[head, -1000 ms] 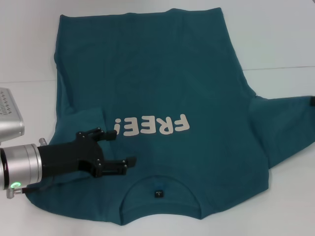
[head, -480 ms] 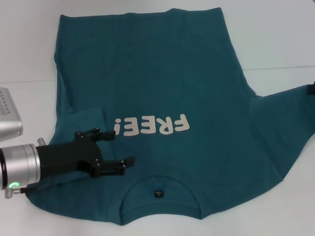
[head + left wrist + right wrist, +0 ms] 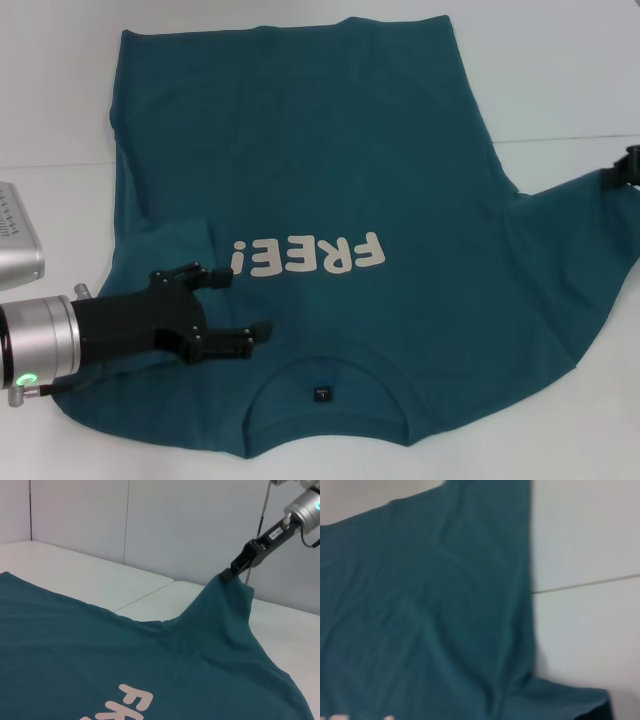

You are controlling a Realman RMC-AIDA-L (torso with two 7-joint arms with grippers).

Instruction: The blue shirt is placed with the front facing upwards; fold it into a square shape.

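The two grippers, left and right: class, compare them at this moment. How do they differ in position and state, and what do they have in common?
1. The left gripper has its fingers spread open, holding nothing; the right gripper is shut on the blue shirt at its sleeve tip.
2. The left gripper hovers low over the shirt beside the collar; the right gripper, at the shirt's far side, lifts the sleeve off the table into a peak.

Shared: both are black and work at the same shirt.

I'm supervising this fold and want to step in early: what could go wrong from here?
The right gripper has pinched only the tip of the sleeve of the blue shirt and lifted it; so small a bite may slip and drop short of the fold line. The left gripper hovers open over the folded-in sleeve near the collar; descending, its fingers could drag and bunch the cloth. Pulling the lifted sleeve might shift the whole shirt.
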